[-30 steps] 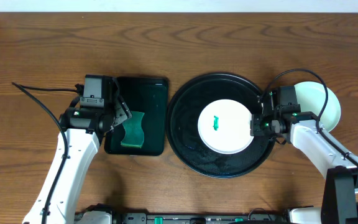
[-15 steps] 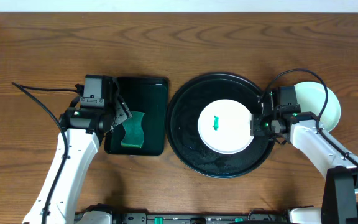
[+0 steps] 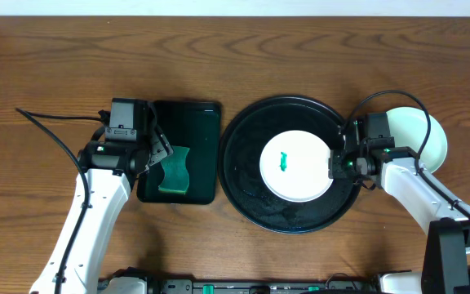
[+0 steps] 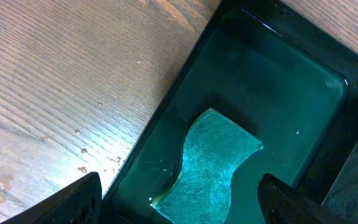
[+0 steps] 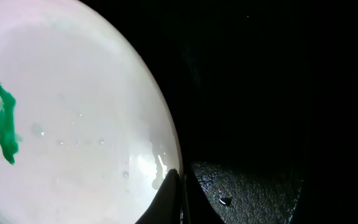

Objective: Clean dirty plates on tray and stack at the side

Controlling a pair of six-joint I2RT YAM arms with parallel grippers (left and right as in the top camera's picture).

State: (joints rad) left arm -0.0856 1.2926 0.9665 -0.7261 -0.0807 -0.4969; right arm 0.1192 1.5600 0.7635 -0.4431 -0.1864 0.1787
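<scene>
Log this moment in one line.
left gripper: open above sponge | right gripper: shut at rim of white plate | white plate: green-smeared, on round tray | pale plate: beside tray

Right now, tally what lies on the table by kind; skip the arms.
Plates: 2 in view (white plate, pale plate)
Trays: 2 (round tray, rectangular tray)
Sponges: 1 (green sponge)
Total: 5
</scene>
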